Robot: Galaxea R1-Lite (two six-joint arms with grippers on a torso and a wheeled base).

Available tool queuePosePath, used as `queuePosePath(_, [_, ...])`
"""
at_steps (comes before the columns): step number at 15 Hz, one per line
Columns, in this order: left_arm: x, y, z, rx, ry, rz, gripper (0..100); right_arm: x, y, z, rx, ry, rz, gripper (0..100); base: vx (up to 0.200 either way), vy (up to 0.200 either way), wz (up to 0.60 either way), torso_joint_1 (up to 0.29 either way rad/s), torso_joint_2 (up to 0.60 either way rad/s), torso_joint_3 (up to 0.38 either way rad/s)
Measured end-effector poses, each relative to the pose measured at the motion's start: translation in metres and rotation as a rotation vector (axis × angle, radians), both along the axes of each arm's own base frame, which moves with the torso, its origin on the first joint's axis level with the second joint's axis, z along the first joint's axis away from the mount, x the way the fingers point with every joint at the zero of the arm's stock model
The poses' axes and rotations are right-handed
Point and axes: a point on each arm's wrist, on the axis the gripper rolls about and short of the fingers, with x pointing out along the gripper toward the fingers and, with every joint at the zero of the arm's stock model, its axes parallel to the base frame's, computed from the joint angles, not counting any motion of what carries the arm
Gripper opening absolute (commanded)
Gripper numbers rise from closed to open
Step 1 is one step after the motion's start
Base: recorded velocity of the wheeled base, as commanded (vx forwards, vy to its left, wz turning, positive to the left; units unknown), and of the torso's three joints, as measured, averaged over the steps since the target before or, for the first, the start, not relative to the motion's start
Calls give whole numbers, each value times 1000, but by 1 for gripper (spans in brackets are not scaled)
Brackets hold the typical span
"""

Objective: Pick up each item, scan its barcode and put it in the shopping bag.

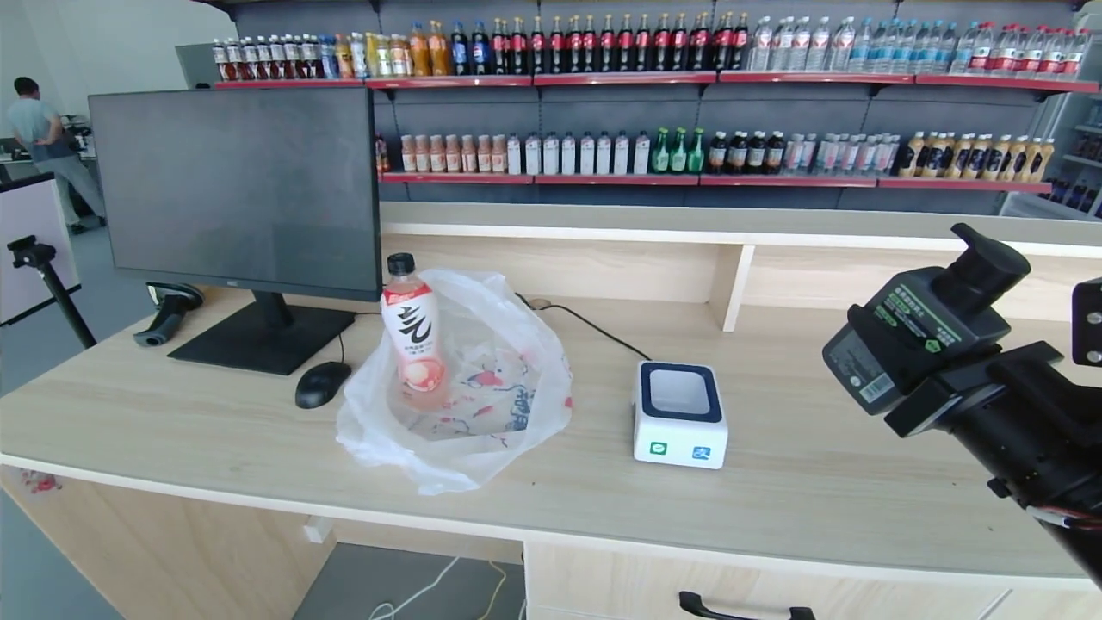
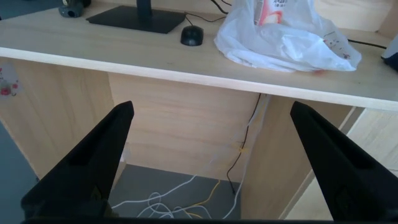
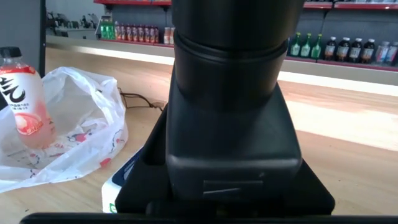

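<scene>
Head view: a dark bottle [image 1: 925, 331] was held tilted in the right gripper [image 1: 964, 387], clamped round its body, above the counter [image 1: 775, 482] and right of the scanner [image 1: 680, 413]; a pink bottle [image 1: 413, 331] was already stood in the bag [image 1: 525, 405].

Left wrist view: the left gripper [image 2: 211, 109] was spread wide with nothing in it, below the counter edge.

Right wrist view: the dark bottle was seen close up; stiff, smooth plastic was guessed, so a firm mid-body hold would be favoured, barcode left uncovered.
</scene>
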Motion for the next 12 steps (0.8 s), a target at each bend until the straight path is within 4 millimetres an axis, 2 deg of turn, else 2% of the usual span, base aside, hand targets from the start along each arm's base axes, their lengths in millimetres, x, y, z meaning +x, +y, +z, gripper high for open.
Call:
queuePosePath(7, [0, 0, 0, 5, 2, -2, 100, 2, 1, -3, -5, 12, 1, 0, 0, 0, 0, 0, 0, 0])
queuePosePath(12, [0, 0, 0, 5, 2, -3, 100, 7, 4, -5, -11, 26, 5, 0, 200, 0, 0, 3, 0, 1])
